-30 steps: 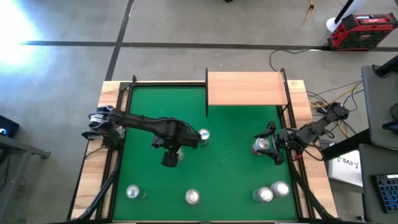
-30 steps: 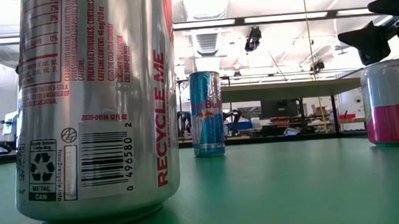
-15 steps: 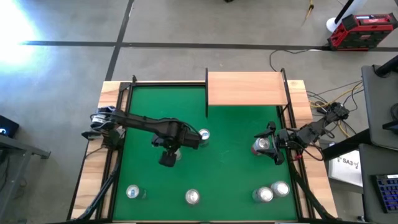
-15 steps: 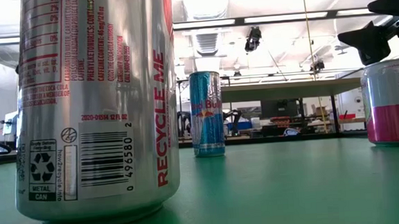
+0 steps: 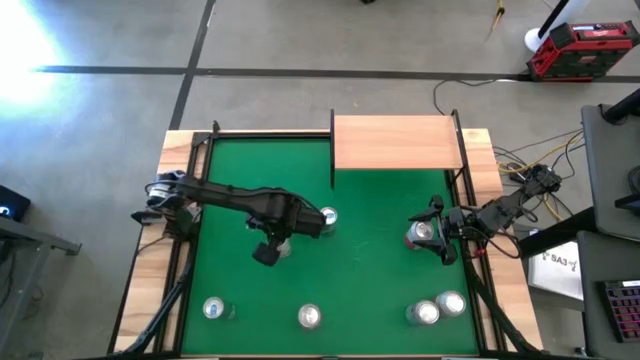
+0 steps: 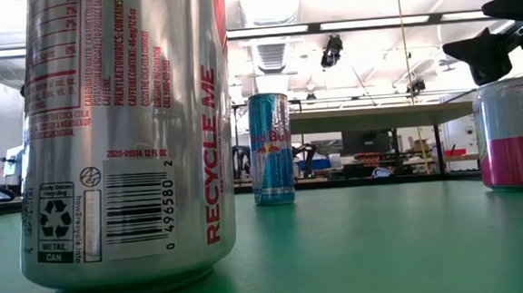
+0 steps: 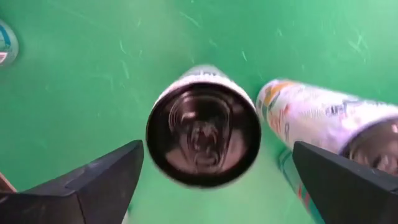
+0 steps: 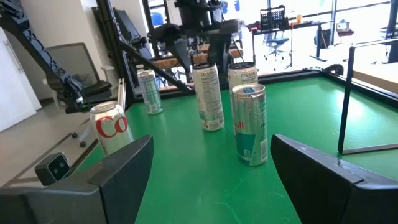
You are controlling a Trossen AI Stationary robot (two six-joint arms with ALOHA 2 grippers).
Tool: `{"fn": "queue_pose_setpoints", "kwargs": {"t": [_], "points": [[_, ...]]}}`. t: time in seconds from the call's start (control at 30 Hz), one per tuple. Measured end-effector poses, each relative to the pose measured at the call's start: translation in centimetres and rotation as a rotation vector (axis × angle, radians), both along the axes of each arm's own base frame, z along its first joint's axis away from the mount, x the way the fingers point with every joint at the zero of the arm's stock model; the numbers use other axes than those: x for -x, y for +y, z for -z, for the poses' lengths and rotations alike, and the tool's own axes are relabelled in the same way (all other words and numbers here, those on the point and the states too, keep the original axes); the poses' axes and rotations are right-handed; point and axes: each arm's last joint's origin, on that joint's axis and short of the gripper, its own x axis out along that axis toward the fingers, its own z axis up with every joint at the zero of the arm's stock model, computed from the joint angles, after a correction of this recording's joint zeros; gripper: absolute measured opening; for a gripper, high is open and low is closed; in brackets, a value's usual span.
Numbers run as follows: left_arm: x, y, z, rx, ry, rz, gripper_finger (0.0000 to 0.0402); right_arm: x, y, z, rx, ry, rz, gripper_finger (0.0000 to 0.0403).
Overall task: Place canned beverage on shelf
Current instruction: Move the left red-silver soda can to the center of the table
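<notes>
Glossy metal cans (image 6: 124, 137), matt green felt tabletop (image 5: 380, 200), smooth pale-wood shelf (image 5: 398, 141)

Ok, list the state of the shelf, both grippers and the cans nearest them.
shelf, no can on it
left gripper, open, over a can
dark-topped can, upright between the left gripper's fingers, not gripped
right gripper, open, holding nothing
pink can, upright, below the right gripper
Red Bull can, upright, standing alone
</notes>
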Motion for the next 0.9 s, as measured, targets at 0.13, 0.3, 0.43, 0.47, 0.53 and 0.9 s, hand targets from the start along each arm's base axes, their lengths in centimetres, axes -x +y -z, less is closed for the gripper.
{"fn": "queue_pose_setpoints", "kwargs": {"t": [0.13,0.3,0.43,0.47,0.53,0.9], "points": [[-0.1,-0.7,-0.8,0.008,-0.030,0.053,0.0390,0.0,0.0,0.0,0.000,0.000,0.001,0.0315],[-0.1,-2.2,-2.0,0.017,-0.087,0.217,0.0398,0.0,0.0,0.0,0.000,0.000,0.001,0.0315],[-0.6,-4.0,-2.6,0.025,-0.169,0.404,0.0398,0.0,0.0,0.0,0.000,0.000,0.000,0.0315],[-0.9,-4.5,-2.4,0.028,-0.175,0.445,0.0398,0.0,0.0,0.0,0.000,0.000,0.001,0.0315],[-1.4,-5.4,-2.0,0.048,-0.173,0.537,0.0398,0.0,0.0,0.0,0.000,0.000,0.000,0.0315],[-5.3,-11.3,-0.9,0.149,-0.114,0.820,0.0398,0.0,0.0,0.0,0.000,0.000,0.000,0.0315]]}}
